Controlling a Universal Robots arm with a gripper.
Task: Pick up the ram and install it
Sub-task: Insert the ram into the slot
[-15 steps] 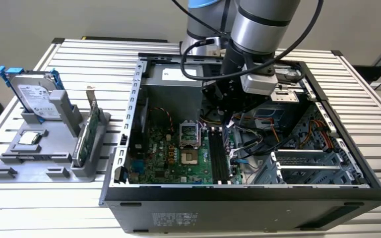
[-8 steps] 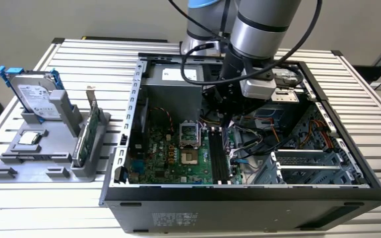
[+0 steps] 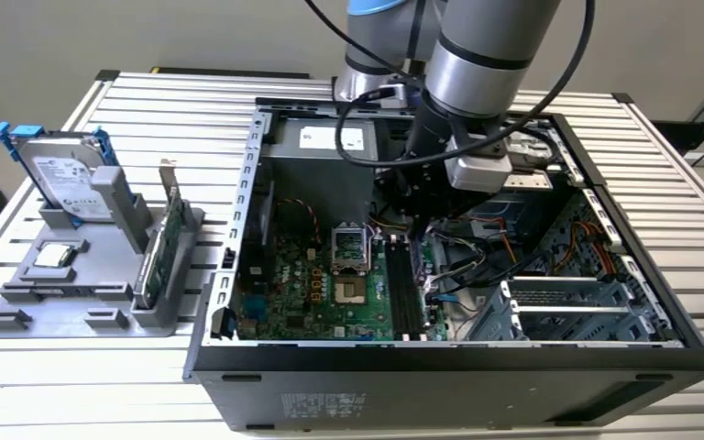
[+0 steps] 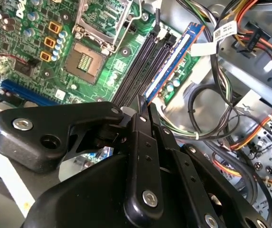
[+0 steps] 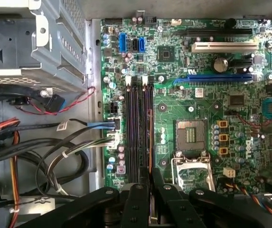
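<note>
My gripper (image 3: 420,231) is lowered inside the open computer case (image 3: 450,371), over the green motherboard (image 3: 315,293). It is shut on the ram (image 4: 173,61), a thin blue stick standing on edge. The ram runs lengthwise along the black memory slots (image 4: 136,71), on the side nearest the cables. In the first wrist view the ram (image 5: 150,137) shows edge-on as a thin line over the slots (image 5: 135,133), running up from the gripper (image 5: 150,176). I cannot tell whether it is seated in a slot. In the second wrist view the gripper (image 4: 144,105) closes on its near end.
The CPU socket (image 5: 191,135) lies beside the slots. Bundled cables (image 4: 221,114) and a metal drive cage (image 5: 45,42) crowd the other side. On the exterior view's left a grey holder (image 3: 95,302) carries a silver hard drive (image 3: 65,179) and a green card (image 3: 169,238).
</note>
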